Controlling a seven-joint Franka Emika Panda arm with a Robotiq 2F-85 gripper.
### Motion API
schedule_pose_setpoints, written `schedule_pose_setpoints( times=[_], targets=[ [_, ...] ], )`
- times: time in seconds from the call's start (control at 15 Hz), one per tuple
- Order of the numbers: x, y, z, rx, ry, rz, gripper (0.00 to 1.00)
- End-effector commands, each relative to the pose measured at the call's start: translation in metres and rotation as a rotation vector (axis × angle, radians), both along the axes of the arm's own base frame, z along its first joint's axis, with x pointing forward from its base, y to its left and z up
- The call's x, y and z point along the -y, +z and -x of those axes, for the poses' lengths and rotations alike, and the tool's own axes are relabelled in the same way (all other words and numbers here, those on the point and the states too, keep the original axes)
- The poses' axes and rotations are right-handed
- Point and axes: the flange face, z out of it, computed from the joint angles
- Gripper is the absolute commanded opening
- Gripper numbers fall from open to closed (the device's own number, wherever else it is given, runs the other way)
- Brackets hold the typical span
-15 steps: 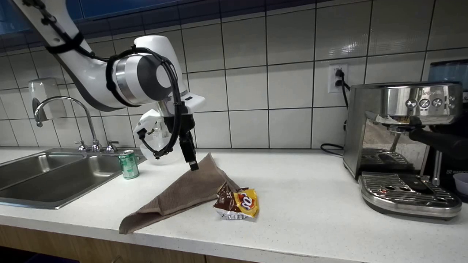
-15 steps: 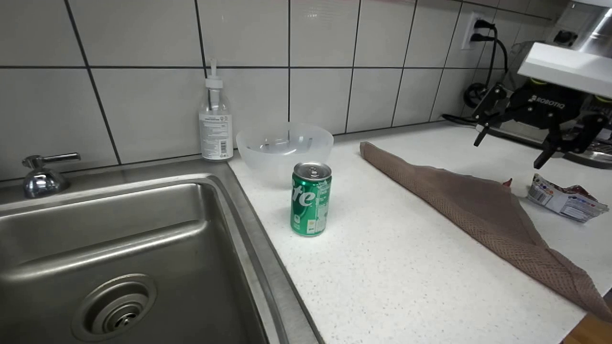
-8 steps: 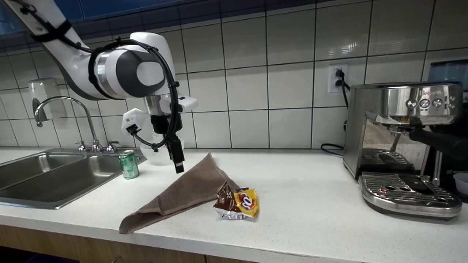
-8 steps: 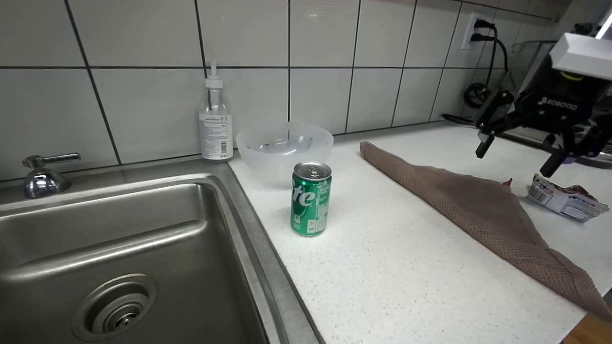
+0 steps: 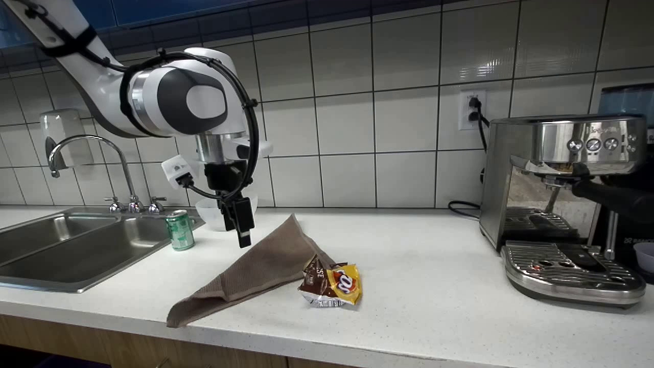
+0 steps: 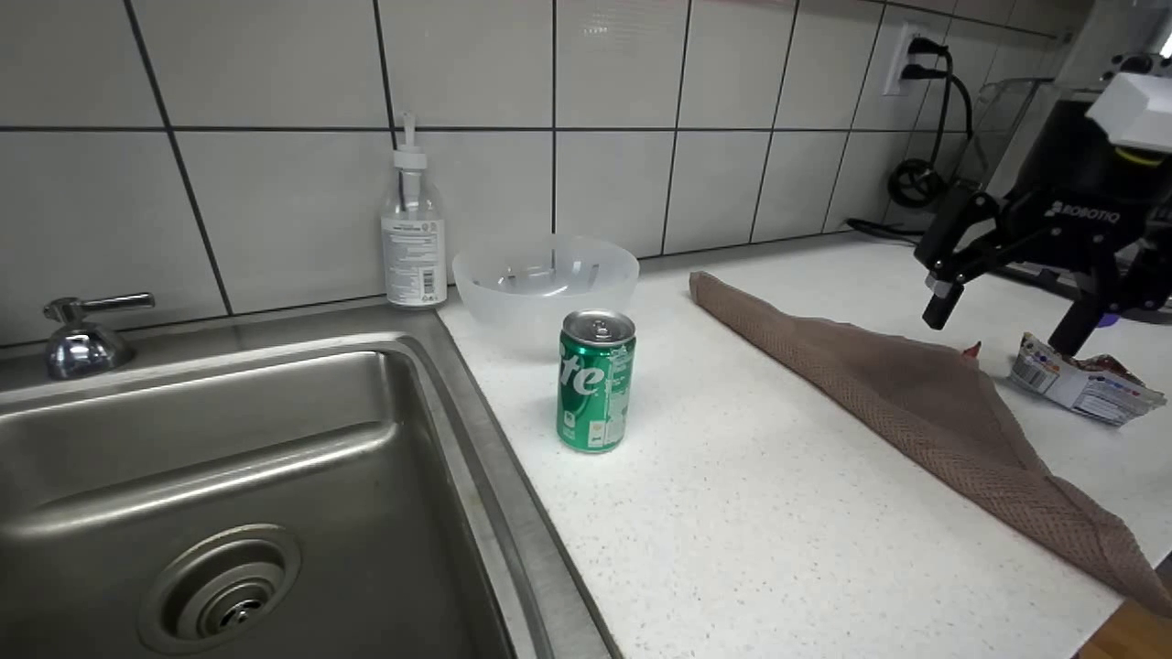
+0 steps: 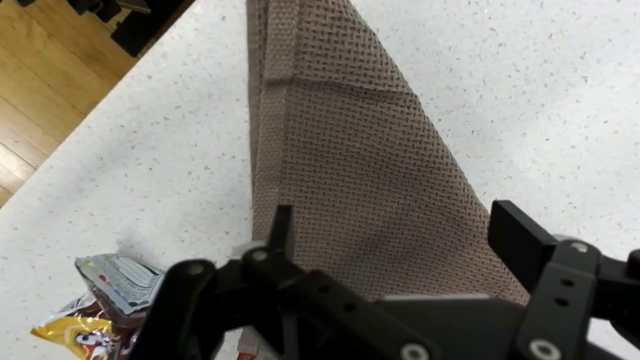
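Currently hovers with a wide-spread pincer (image 7: 392, 220) above a brown cloth (image 5: 271, 260) (creased and folded over), laid on the bench (image 5: 429, 276) just beside a crumpled brown-and-yellow wrapper (image 5: 332, 286). Hangs apart from both. Shares the scene with an upright green can (image 6: 595, 389), well away beside the sink (image 6: 490, 476), and with a translucent bowl (image 6: 522, 293), just behind the can in an exterior view.

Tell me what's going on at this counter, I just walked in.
A robot arm hovers with its claw open above a brown towel, holding nothing. The towel lies folded on the white counter, a crumpled snack bag beside it. By the sink, a green can stands upright near a translucent bowl.
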Motion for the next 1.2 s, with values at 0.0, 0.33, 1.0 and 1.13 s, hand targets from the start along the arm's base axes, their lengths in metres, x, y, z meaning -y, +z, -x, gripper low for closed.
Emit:
schedule_pose_setpoints(
  times=[0.0,0.33,1.0,1.13],
  targets=[
    [0.000,0.000,0.000,-0.001,0.002,0.000,1.00],
    [0.001,0.001,0.000,-0.002,0.004,0.000,1.00],
    [-0.014,0.016,-0.041,0.160,0.055,0.016,1.00],
    [-0.017,0.017,-0.055,0.193,0.078,0.025,1.00]
  ],
)
